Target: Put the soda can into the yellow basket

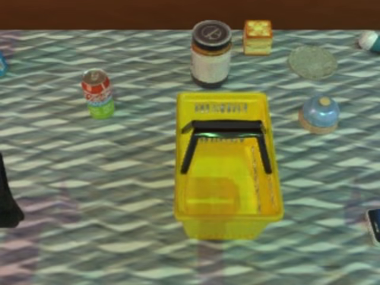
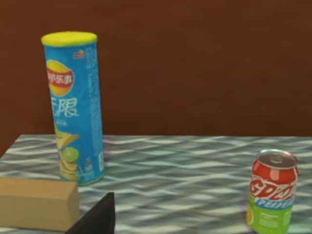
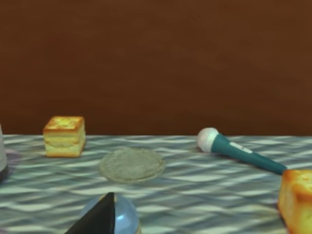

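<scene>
Ahead of my left tool [image 2: 97, 217], whose grip I couldn't tell, the soda can [image 2: 272, 190] stood upright; I'd have approached level, then carried it to the yellow basket [image 1: 227, 222].

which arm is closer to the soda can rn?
Left. The left arm sits at the table's left edge, on the same side as the soda can. The right arm is at the right edge, beyond the yellow basket.

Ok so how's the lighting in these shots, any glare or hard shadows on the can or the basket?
Top view: flat, even light; soda can casts only a faint shadow, and the yellow basket floor shows a soft darker patch, no glare. Left wrist view: can evenly lit, a slight sheen on its top. Right wrist view: evenly lit, no glare.
</scene>
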### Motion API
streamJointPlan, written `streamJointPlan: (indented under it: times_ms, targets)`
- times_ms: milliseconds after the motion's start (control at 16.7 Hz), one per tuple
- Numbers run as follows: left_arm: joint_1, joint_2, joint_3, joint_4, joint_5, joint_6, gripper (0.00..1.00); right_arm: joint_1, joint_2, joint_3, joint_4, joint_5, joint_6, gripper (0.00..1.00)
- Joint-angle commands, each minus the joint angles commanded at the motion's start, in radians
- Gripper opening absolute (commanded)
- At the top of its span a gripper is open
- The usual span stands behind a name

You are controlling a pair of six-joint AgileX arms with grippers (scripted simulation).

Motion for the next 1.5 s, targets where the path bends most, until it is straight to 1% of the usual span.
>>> streamJointPlan:
  times_ms: [180, 300, 420, 600, 900, 1500]
  targets:
    - [-0.003, 0.009, 0.009, -0.005, 0.002, 0.003, 1.00, 0.000, 0.000, 0.000, 0.000, 0.000, 0.000, 1.00]
    - [-0.014, 0.056, 0.054, -0.032, 0.013, 0.018, 1.00, 0.000, 0.000, 0.000, 0.000, 0.000, 0.000, 1.00]
    - [-0.031, 0.145, 0.140, -0.083, 0.027, 0.045, 1.00, 0.000, 0.000, 0.000, 0.000, 0.000, 0.000, 1.00]
    - [-0.058, 0.337, 0.329, -0.191, 0.049, 0.099, 1.00, 0.000, 0.000, 0.000, 0.000, 0.000, 0.000, 1.00]
    - [-0.097, 0.785, 0.771, -0.441, 0.073, 0.214, 1.00, 0.000, 0.000, 0.000, 0.000, 0.000, 0.000, 1.00]
    - [-0.151, 1.851, 1.831, -1.028, 0.088, 0.471, 1.00, 0.000, 0.000, 0.000, 0.000, 0.000, 0.000, 1.00]
